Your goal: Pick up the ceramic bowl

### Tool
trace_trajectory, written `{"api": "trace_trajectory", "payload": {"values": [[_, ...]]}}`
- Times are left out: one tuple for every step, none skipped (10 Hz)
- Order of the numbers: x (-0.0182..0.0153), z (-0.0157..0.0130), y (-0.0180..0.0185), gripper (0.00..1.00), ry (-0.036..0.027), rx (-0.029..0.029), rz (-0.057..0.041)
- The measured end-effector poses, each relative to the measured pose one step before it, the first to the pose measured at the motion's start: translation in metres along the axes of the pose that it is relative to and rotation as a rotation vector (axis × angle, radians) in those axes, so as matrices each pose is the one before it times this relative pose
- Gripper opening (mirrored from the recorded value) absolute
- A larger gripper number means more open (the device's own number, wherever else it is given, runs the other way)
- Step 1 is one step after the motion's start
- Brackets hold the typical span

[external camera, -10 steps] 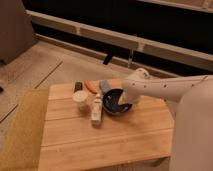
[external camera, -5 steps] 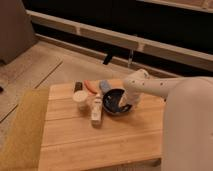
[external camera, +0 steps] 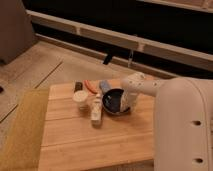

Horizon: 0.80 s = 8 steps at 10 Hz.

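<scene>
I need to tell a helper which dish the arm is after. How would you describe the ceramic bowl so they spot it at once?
On the wooden table, look at the far right end of the cluster of small items, under the gripper. The ceramic bowl is wide, shallow and glossy black, unlike the small white cup to its left.

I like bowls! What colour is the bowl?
Glossy black bowl, bluish-grey inside, in the camera view; the end effector is at its right rim.
</scene>
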Motion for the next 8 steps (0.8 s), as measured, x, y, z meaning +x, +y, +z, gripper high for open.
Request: {"api": "trace_trajectory", "payload": {"values": [[-0.00356,-0.00795,0.00354,0.05,-0.01505,0.00133,-0.01067],[-0.00505,-0.01957,0.00907,0.00,-0.03981,0.00675,-0.03096],[-0.00323,-0.02248,0.01061,0.00,-0.04440,0.00463,-0.03021],[-0.00221,-0.01685,0.00917,0.00,-0.03617,0.00542,-0.02563],[-0.00357,-0.02020,0.00883,0.00,-0.04668,0.00565,-0.02214],[-0.00226,-0.02245,0.00615,0.00,-0.04469,0.01394,-0.01957],[-0.00063,-0.01518,0.00456,0.00,-0.02763,0.00917,-0.01279],[0.00070,-0.00788,0.00253,0.00,-0.00852,0.00823,-0.00667]]}}
